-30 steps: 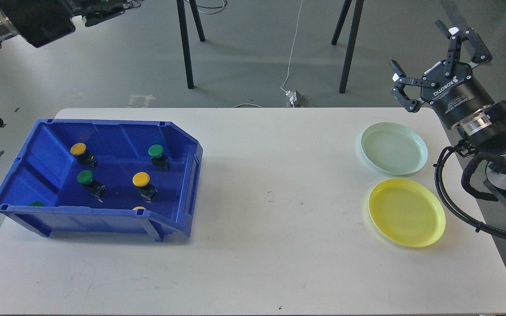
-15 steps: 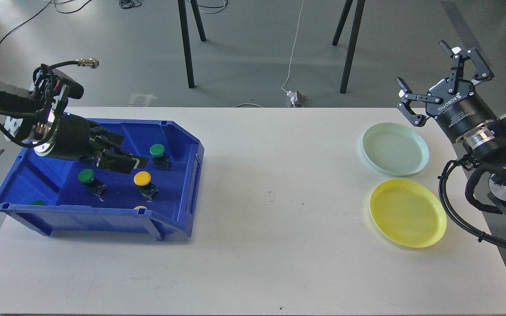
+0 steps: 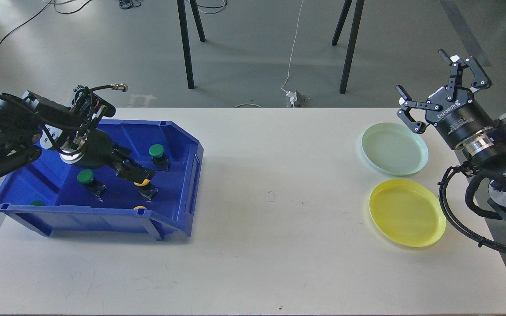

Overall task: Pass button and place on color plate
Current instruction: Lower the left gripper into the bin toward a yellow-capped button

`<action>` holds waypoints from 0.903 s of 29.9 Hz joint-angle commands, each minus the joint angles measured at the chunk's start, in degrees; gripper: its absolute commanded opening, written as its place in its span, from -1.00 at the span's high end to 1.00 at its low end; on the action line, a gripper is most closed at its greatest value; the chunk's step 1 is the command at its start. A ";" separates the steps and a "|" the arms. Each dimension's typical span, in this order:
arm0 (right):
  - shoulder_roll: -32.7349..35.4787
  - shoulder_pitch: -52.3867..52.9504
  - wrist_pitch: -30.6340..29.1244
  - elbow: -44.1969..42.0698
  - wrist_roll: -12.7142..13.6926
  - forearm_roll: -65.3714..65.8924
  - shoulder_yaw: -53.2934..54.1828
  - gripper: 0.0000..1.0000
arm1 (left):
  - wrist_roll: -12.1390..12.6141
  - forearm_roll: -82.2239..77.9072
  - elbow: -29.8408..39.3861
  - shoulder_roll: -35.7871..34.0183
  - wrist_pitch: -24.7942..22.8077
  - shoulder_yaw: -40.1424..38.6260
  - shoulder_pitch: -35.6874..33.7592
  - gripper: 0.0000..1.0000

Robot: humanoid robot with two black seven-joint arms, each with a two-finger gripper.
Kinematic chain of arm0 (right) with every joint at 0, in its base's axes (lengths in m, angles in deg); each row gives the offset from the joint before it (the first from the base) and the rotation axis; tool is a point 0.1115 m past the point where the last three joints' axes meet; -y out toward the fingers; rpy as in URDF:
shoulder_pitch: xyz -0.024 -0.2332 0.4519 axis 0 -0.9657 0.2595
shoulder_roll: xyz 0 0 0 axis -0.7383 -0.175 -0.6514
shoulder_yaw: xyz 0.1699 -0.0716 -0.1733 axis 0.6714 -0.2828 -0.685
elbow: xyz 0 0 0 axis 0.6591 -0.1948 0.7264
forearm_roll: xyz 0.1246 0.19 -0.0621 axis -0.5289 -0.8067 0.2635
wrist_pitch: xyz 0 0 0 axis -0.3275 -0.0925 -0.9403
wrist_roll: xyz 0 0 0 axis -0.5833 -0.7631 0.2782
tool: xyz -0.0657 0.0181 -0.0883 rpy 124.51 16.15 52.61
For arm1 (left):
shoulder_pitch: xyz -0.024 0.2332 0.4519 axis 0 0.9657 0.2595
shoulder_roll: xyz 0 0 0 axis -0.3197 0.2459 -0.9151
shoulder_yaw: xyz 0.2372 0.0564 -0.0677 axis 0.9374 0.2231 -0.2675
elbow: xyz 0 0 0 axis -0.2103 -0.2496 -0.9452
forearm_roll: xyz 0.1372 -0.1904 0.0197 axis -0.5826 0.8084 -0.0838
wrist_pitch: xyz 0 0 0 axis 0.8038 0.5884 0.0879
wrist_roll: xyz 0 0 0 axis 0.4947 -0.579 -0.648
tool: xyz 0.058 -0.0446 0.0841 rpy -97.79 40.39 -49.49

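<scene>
White table [image 3: 253, 245], bare through the middle. Blue bin [image 3: 178, 210] at the left end; two plates at the right end, pale green plate [image 3: 394, 149] farther, yellow plate [image 3: 406, 213] nearer, just apart from each other.

Left arm reaches into the bin from the left. Left gripper [image 3: 135, 172] sits low over the yellow button [image 3: 144, 183] in the bin's right half, fingertips right at the cap and hiding most of it. Dark against the blue; I cannot tell whether the fingers are spread or closed, nor whether they have the button.

Right gripper [image 3: 437, 90] waits high past the far right corner of the table, fingers spread wide, holding nothing.

Other buttons in the bin: green button [image 3: 156, 151] far right, another green one [image 3: 85, 176] left of the gripper, a second yellow cap [image 3: 139, 207] and a green cap [image 3: 37, 203] just showing above the near wall.

Step in hand, as I read it: picking the yellow button. To do it well, straddle the cap squarely, close on the cap or neck rather than the loose base, then lift straight up to clear the near wall before carrying it toward the middle for the handover.

Against half a second ago: left gripper has gone nearer and rightward onto the yellow button; the arm has pushed further in. Right gripper barely shifted. Plates and bin unmoved.
</scene>
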 commanded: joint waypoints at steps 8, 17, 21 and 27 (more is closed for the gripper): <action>-0.01 -0.91 0.00 -0.06 0.00 -0.01 0.08 -0.99 | -0.01 0.14 -4.32 2.87 0.00 0.31 1.69 -0.96; 0.08 -1.17 0.08 -0.23 0.00 -0.01 0.08 -0.99 | -0.01 0.49 -10.39 8.76 0.00 0.23 4.15 -0.96; 0.08 -1.61 0.09 -0.23 0.00 -0.01 0.16 -0.99 | -0.01 0.58 -10.56 8.94 0.00 0.23 4.15 -0.96; 0.08 -2.14 0.09 -0.23 0.00 -0.01 0.25 -0.99 | -0.01 0.40 -12.67 9.20 0.00 0.23 6.08 -0.92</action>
